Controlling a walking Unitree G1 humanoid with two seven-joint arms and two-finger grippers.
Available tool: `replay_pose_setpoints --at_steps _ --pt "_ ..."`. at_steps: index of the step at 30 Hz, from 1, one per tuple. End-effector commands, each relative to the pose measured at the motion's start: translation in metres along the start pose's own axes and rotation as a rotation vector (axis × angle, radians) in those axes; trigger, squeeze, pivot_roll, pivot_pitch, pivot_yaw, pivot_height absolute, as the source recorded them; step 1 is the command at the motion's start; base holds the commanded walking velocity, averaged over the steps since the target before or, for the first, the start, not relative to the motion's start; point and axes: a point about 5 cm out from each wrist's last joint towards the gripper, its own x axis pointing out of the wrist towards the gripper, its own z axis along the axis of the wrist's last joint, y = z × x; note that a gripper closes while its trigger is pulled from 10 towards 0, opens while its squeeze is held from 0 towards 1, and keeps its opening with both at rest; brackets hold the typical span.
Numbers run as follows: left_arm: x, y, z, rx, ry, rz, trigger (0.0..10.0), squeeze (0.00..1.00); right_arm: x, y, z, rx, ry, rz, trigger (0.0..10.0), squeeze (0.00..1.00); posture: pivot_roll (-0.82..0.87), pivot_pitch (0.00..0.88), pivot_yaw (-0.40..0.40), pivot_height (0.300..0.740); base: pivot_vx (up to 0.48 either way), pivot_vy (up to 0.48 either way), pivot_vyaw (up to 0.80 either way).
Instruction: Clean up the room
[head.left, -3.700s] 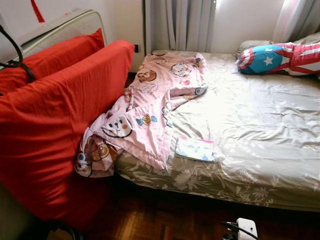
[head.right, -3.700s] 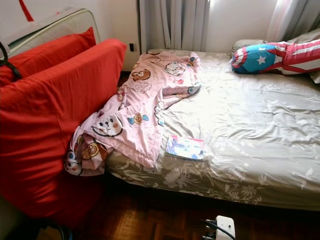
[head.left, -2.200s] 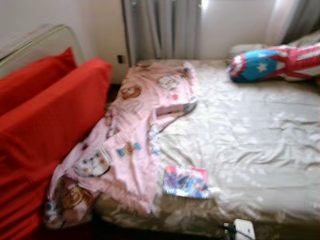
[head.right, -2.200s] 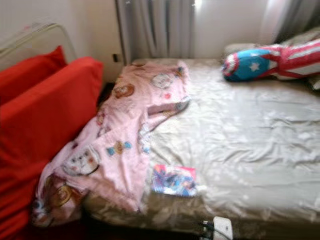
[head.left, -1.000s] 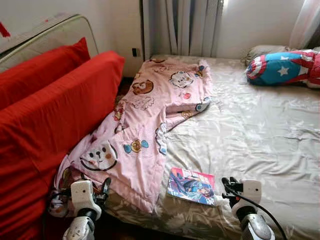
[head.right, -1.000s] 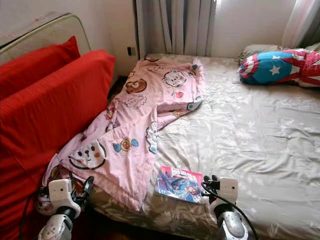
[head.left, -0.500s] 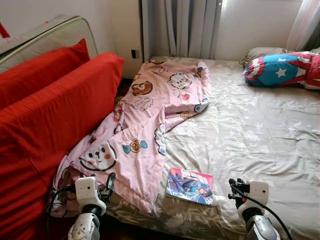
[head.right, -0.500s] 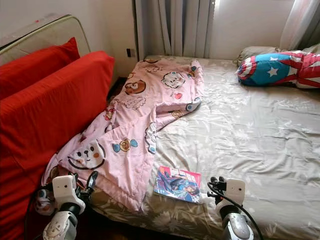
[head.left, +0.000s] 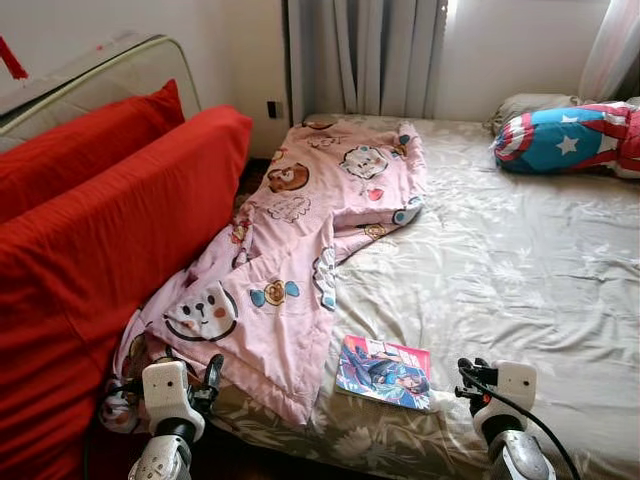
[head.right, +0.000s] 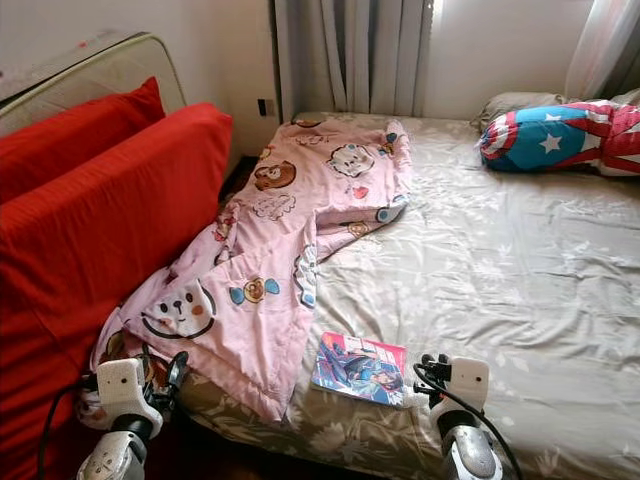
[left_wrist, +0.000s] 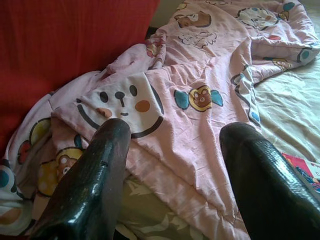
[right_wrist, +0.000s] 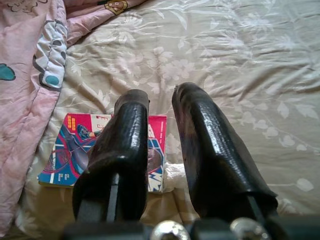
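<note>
Floral-sheeted bed (head.left: 520, 270) bears a rumpled pink cartoon blanket (head.left: 300, 260) and glossy comic (head.left: 384, 371); left jaws wide, right jaws narrow.

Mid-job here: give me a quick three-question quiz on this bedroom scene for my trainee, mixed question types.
1. True or false: the comic book lies on the bed sheet, beside the pink blanket.
2. Which tool is nearer the book? A) left tool B) right tool
3. Fill in: the left tool's fingers stand ____, with the blanket's edge ahead of them.

Key: 1 true. 2 B. 3 open.
</note>
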Motion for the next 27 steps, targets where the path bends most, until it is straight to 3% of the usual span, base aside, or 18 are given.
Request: replay_pose_setpoints --at_steps 1,8,13,22,27 --pt "-0.003 0.005 -0.002 0.010 0.022 0.003 10.0 0.00 -0.001 0.000 -0.004 0.006 0.026 -0.008 10.0 0.00 -0.06 0.000 0.048 0.720 0.000 0.000 0.00" --pt "-0.003 0.008 -0.004 0.016 0.032 0.008 10.0 0.00 -0.005 0.004 -0.007 -0.008 0.011 0.025 10.0 0.00 -0.06 0.000 0.036 0.710 0.000 0.000 0.00" --pt "-0.009 0.010 -0.012 0.006 0.058 0.026 10.0 0.00 -0.002 -0.002 -0.003 -0.019 0.015 0.009 10.0 0.00 -0.07 0.000 0.029 0.710 0.000 0.000 0.00" --pt "-0.009 0.013 -0.016 0.000 0.073 0.036 10.0 0.00 -0.005 -0.006 -0.005 -0.026 0.025 0.001 10.0 0.00 -0.05 0.000 0.016 0.655 0.000 0.000 0.00" --pt "-0.009 0.015 -0.016 -0.001 0.076 0.040 10.0 0.00 -0.004 -0.005 -0.004 -0.022 0.019 -0.007 10.0 0.00 -0.05 0.000 0.017 0.655 0.000 0.000 0.00"
